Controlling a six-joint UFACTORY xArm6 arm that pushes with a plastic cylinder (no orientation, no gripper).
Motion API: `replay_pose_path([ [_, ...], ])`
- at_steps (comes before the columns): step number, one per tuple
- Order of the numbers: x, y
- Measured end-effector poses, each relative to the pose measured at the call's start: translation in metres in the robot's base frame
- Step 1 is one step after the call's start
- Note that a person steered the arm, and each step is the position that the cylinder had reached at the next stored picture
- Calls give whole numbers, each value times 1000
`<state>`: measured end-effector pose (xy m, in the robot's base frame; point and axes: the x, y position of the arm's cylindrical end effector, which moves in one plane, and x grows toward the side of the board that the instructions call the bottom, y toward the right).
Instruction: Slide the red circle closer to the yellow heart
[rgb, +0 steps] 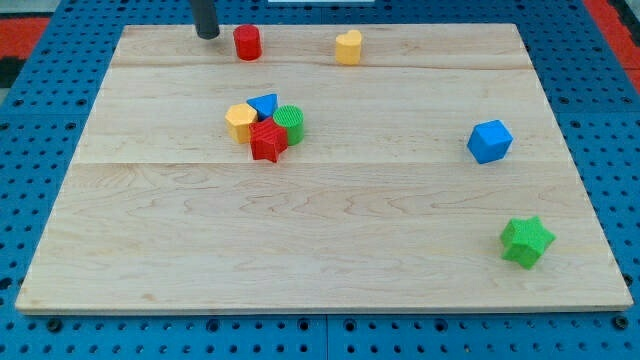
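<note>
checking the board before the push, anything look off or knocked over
Nothing stands out. The red circle block and yellow heart block sit flat near the view's top, apart. My tip is just left of the red circle. All blocks lie on the wooden board.

This looks like a robotics lab bench, not a home or a shop. A pale wooden board (330, 240) lies flat on a blue metal plate (30, 110) drilled with a regular grid of holes, the kind used for bolting down test rigs. A patch of red (612, 18) shows at the upper right corner of the frame. Small bright plastic blocks (265, 125) sit scattered on the board like test pieces.
</note>
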<state>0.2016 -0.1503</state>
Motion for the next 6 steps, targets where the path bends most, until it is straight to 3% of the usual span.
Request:
replay_pose_path([
  [2, 23, 27],
  [6, 36, 173],
])
